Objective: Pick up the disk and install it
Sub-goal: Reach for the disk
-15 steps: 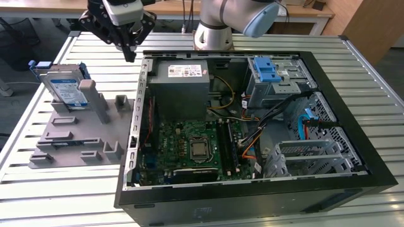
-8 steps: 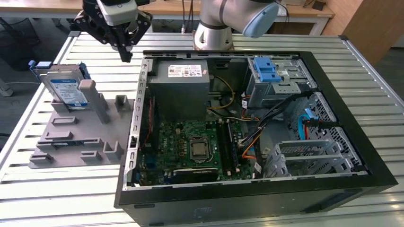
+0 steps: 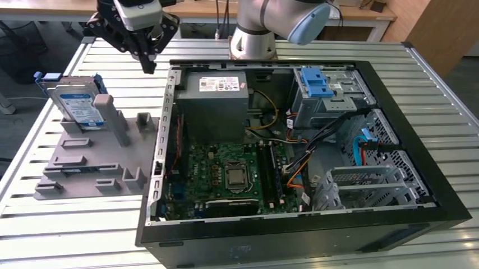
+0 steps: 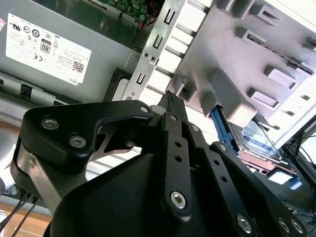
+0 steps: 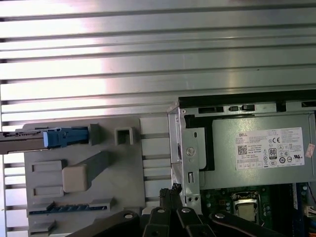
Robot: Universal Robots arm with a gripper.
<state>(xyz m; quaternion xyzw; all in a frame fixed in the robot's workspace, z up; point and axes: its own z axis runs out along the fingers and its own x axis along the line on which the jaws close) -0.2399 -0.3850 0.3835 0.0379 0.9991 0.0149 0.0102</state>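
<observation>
Where the ribbed silver metal table (image 3: 75, 235) reaches the exterior view's left, the flat silver-grey hard disk with its white-and-blue label and blue plastic carrier (image 3: 78, 105) stands on edge in the far end of a pale grey moulded plastic holder (image 3: 105, 168). I see that disk edge-on in the first wrist view (image 5: 22, 141), and in the second wrist view its label shows behind a grey post of the holder (image 4: 260, 134). Nothing of mine touches it.

Just right of the holder's far end, my black two-fingered gripper (image 3: 150, 68) hangs above the table, beside the far left corner of the open black computer case (image 3: 299, 244). My jaws are together, tip against tip, with nothing between them; the gripper looks the same in the second wrist view (image 4: 170, 98) and in the first wrist view (image 5: 174, 189).

Further right, inside the case, lie the grey power-supply box with a white sticker (image 3: 217, 103) and the green motherboard (image 3: 224, 174), then the metal drive cage (image 3: 337, 103) with its blue plastic latch (image 3: 318, 84)
</observation>
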